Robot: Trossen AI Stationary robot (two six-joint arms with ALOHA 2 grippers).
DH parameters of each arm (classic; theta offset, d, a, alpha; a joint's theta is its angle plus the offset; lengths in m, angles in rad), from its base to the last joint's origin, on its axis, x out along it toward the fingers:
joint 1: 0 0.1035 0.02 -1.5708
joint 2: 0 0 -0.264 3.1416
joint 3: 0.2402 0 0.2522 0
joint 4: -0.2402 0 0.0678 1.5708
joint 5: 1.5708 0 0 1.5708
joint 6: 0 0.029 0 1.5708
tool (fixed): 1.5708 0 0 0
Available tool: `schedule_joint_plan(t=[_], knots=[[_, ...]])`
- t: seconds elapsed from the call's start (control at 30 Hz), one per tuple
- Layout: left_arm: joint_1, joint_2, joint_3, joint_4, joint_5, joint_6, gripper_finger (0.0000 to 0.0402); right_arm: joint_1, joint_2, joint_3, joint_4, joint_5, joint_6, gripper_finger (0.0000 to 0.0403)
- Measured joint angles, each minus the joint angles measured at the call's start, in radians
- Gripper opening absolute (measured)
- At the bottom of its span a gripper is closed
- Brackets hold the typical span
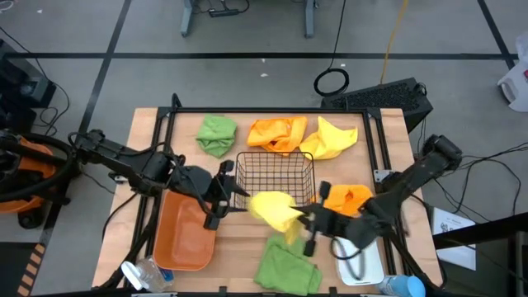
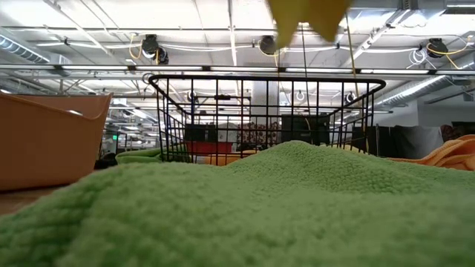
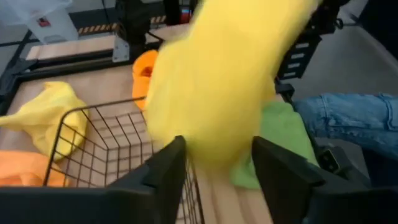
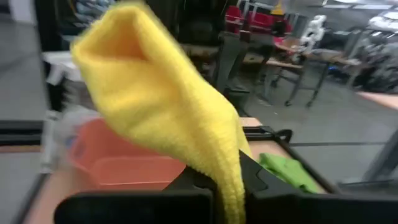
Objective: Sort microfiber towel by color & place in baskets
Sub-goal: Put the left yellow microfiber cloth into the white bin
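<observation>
My right gripper [image 1: 304,221] is shut on a yellow towel [image 1: 274,208], which hangs in the air just near of the black wire basket [image 1: 275,175]. In the low view the towel [image 2: 308,15] shows at the top, above the basket [image 2: 260,111]. My left gripper [image 1: 231,193] is open beside the basket's near left corner, just left of that towel; in its wrist view the towel [image 3: 217,81] fills the space beyond its fingers [image 3: 163,171]. A green towel [image 1: 285,264] lies at the near edge. Another green towel [image 1: 216,134], an orange towel [image 1: 276,132] and a yellow towel [image 1: 332,139] lie along the far side. My right gripper pinches the yellow towel between its two fingers at a gathered, narrow part [image 4: 229,177]. The fingers come roughly level from the table's right. The towel is lifted clear of the table, and its bulk [image 4: 149,93] spreads out beyond the fingertips.
The orange bin [image 1: 186,233] stands left of the near green towel, under my left arm. The white bin [image 1: 367,264] sits at the near right, partly under my right arm, with an orange towel [image 1: 346,196] beside it. A plastic bottle [image 1: 148,274] lies at the near left corner.
</observation>
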Motion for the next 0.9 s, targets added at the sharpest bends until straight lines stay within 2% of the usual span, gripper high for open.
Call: schedule_joint_plan(t=[0.13,0.27,0.4,0.5,0.63,0.77,0.9], knots=[[-0.047,0.000,-0.010,-0.030,-0.071,-0.038,0.0241,0.084,-0.076,0.026,-0.194,0.003,0.169,0.0003],[-0.080,0.000,-0.030,-0.041,-0.144,-0.043,0.0253,0.158,-0.098,0.129,-0.504,-0.015,0.379,0.0002],[-0.092,0.000,-0.048,-0.040,-0.185,-0.070,0.0254,0.203,-0.079,0.281,-0.884,-0.099,0.632,0.0001],[-0.095,0.000,-0.061,-0.040,-0.189,-0.089,0.0254,0.225,-0.058,0.371,-1.089,-0.170,0.798,0.0001],[-0.095,0.000,-0.075,-0.039,-0.190,-0.099,0.0254,0.235,-0.042,0.441,-1.261,-0.300,0.954,0.0001],[-0.095,0.000,-0.082,-0.039,-0.203,-0.117,0.0254,0.235,-0.029,0.446,-1.397,-0.386,1.134,0.0000],[-0.095,0.000,-0.082,-0.035,-0.204,-0.117,0.0254,0.244,0.003,0.446,-1.529,-0.401,1.403,0.0000]])
